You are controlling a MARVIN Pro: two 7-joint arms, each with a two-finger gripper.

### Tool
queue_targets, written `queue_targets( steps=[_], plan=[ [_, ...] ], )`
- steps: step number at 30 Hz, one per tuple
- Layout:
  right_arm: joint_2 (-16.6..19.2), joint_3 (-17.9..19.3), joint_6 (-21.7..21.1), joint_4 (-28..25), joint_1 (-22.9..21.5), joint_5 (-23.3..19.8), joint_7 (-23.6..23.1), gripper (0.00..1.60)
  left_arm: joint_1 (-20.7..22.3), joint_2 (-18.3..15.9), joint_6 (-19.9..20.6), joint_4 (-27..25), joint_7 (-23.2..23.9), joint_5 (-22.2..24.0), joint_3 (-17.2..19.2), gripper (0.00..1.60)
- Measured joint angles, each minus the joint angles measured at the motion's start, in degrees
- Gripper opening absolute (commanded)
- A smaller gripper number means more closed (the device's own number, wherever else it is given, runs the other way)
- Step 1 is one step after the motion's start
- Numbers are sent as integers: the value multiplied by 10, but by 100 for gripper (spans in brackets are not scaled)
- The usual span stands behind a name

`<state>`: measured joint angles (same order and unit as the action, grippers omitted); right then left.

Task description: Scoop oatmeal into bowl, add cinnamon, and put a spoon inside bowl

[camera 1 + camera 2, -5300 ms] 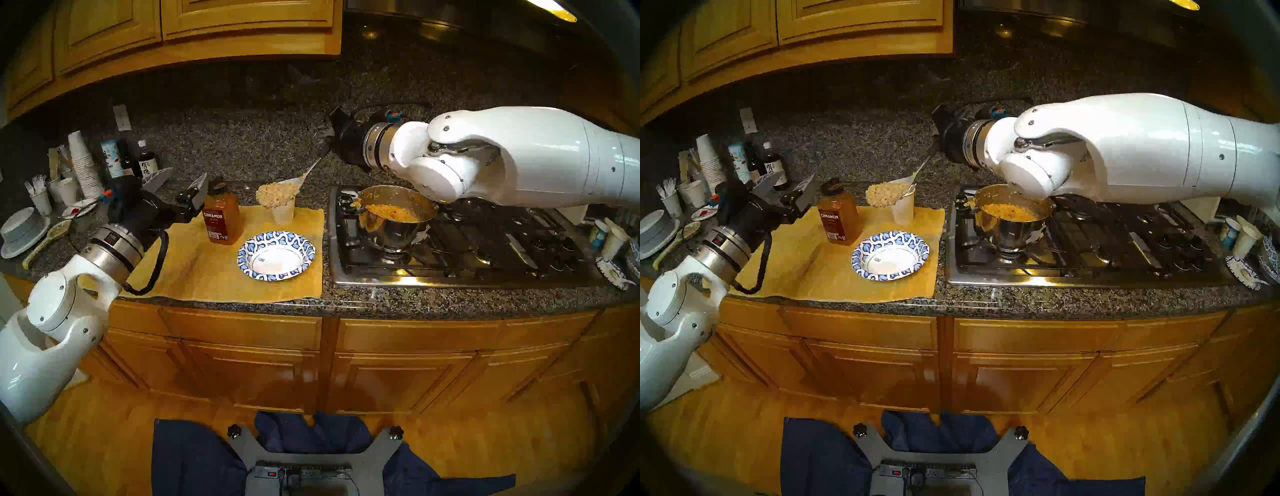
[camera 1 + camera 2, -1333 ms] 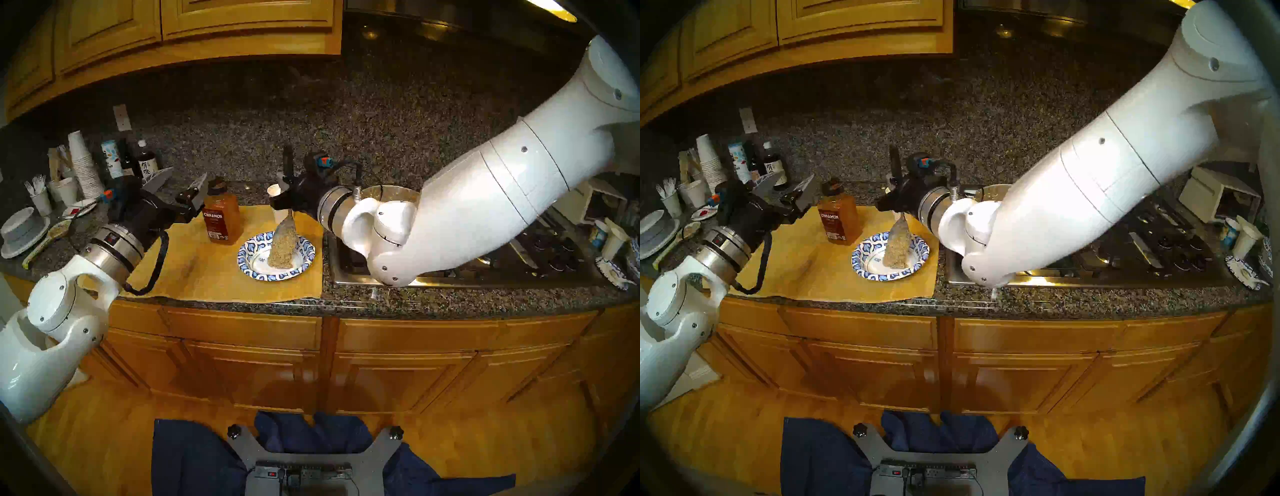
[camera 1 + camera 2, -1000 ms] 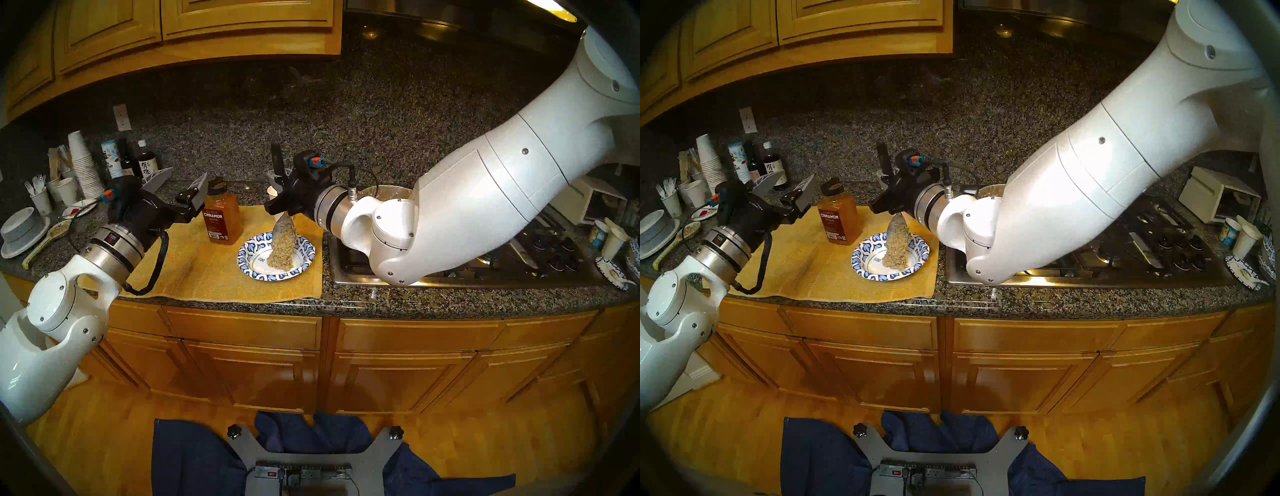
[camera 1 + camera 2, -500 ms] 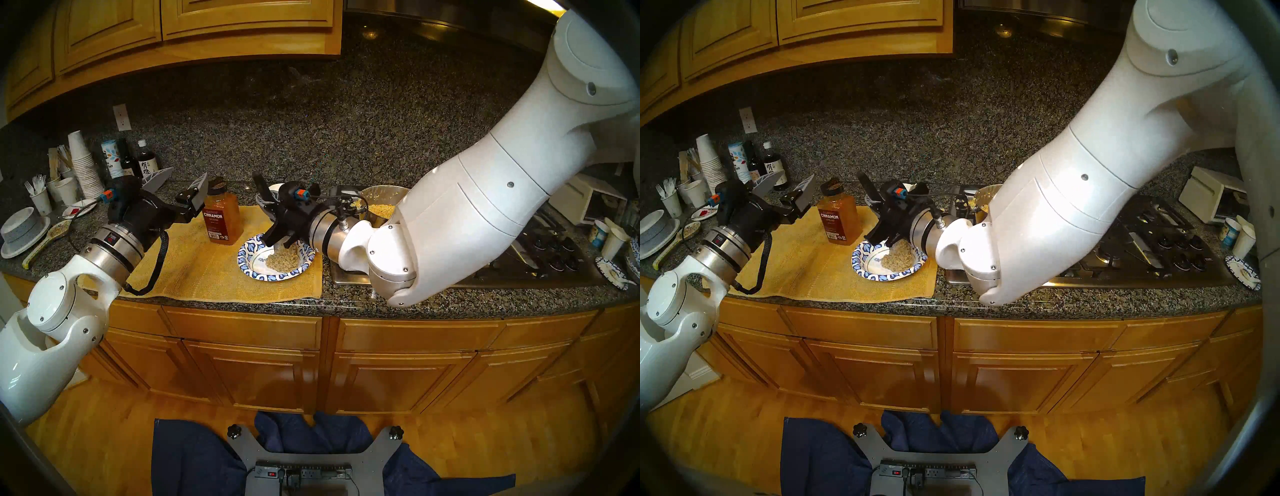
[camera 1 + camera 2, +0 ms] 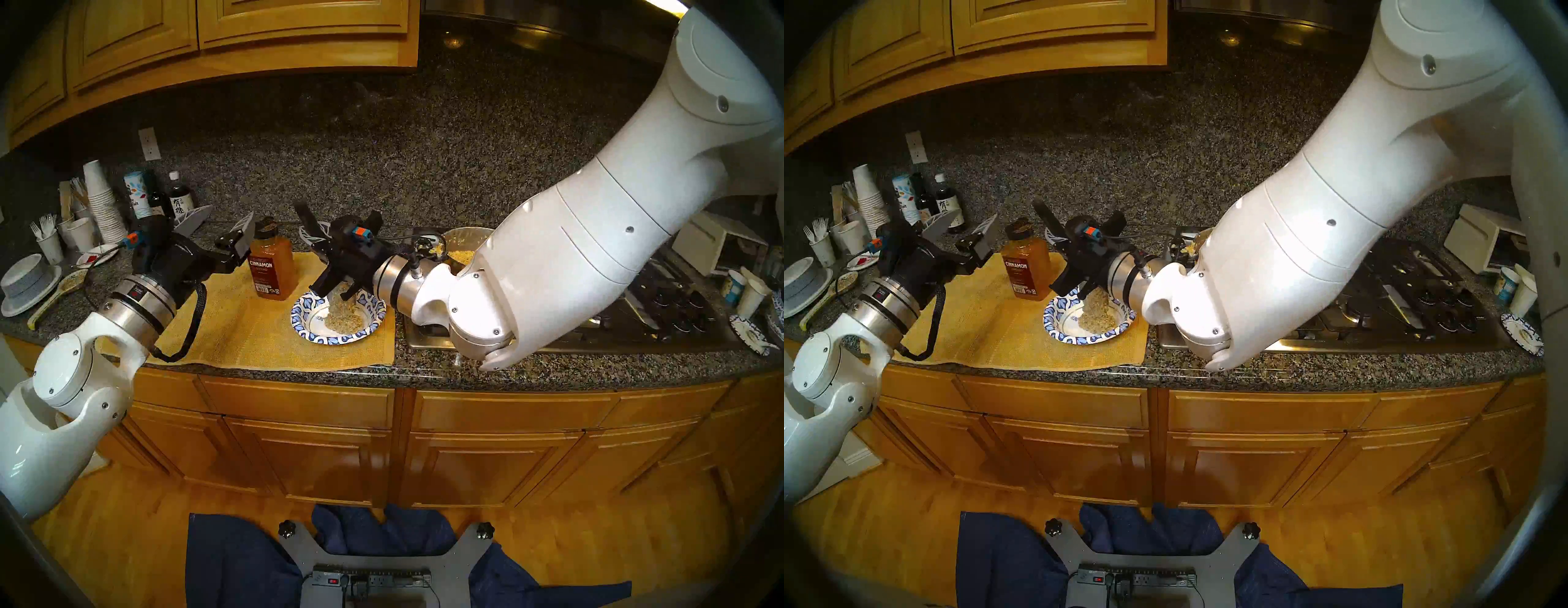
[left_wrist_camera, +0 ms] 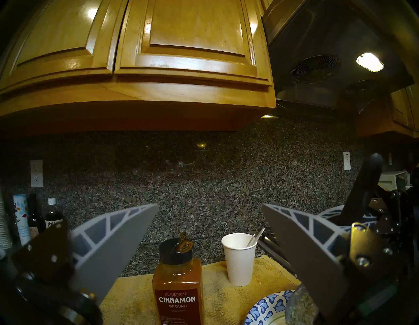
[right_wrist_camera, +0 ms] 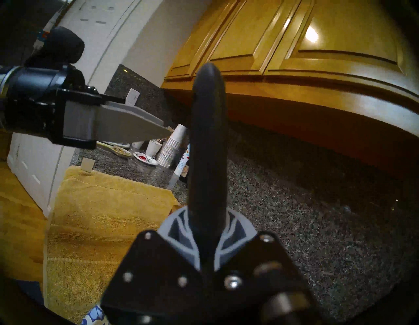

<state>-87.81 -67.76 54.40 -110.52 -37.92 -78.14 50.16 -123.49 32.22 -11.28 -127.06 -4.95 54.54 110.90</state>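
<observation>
Head stereo left shows the bowl point(image 5: 339, 335) sitting on a yellow towel point(image 5: 254, 335) spread over the granite surface point(image 5: 551, 369), and everything else is easiest placed from that bowl. A mound of oatmeal point(image 5: 341, 318) lies inside it. Directly above it the right pincer point(image 5: 321, 244) is pinched tight on the black handle of a serving spoon point(image 7: 207, 158), whose handle end sticks up and away toward the back wall. Just behind the bowl to the left stands the cinnamon point(image 5: 270, 265), upright. Farther left, the left pincer point(image 5: 220, 225) hangs with its fingers spread wide, gripping nothing. Behind the bowl, a white paper cup point(image 6: 239, 258) holds the spoon point(image 6: 257, 236). Right of the bowl, a pot point(image 5: 460, 250) sits on the stove point(image 5: 636, 322).
</observation>
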Motion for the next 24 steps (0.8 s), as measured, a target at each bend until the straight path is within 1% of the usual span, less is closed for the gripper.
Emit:
queue_targets(
  steps=[6,13,16,24],
  plan=[
    [1,-1,-8,1,23,37,6,0,0,0,0,0,0,0,0,160],
    [3,-1,-32,16,54,74,32,0,0,0,0,0,0,0,0,160],
    [7,0,-41,25,57,87,40,0,0,0,0,0,0,0,0,160],
    [23,-1,-56,38,48,103,55,0,0,0,0,0,0,0,0,160]
  ],
)
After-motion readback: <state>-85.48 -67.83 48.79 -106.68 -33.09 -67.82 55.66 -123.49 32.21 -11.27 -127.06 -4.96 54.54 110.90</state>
